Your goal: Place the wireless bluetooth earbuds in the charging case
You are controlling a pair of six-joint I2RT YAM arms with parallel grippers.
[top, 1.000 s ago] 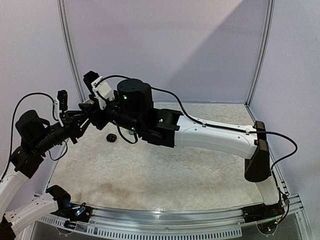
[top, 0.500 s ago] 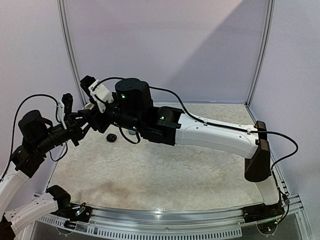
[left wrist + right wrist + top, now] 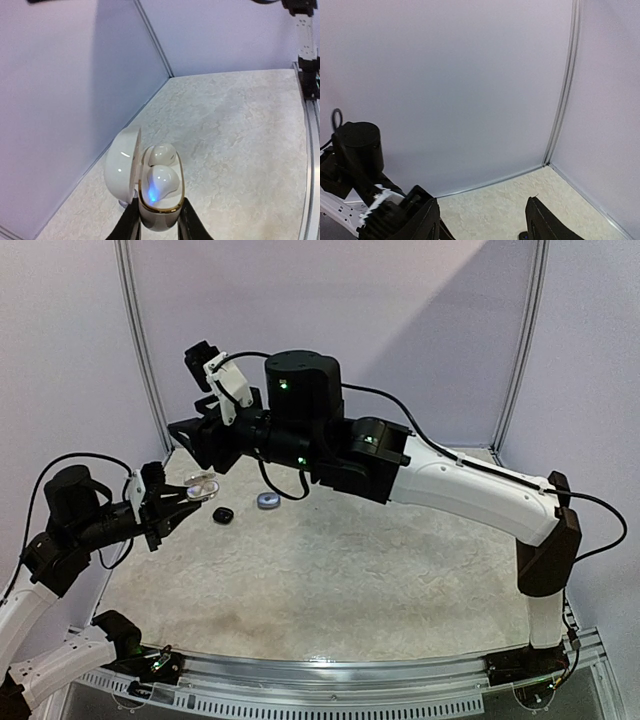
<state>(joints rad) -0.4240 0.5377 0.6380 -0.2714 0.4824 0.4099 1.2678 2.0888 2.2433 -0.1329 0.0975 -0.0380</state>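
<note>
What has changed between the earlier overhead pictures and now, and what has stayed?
The right claw rose up and back, away from the left claw, and is open and empty. The left claw, shut on the open charging case, shifted slightly inward. The black item stayed put.

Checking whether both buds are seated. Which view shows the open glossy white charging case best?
Left wrist: the glossy white charging case fills the foreground, lid open, two white buds inside. Top external shows it small; right wrist misses it.
</note>
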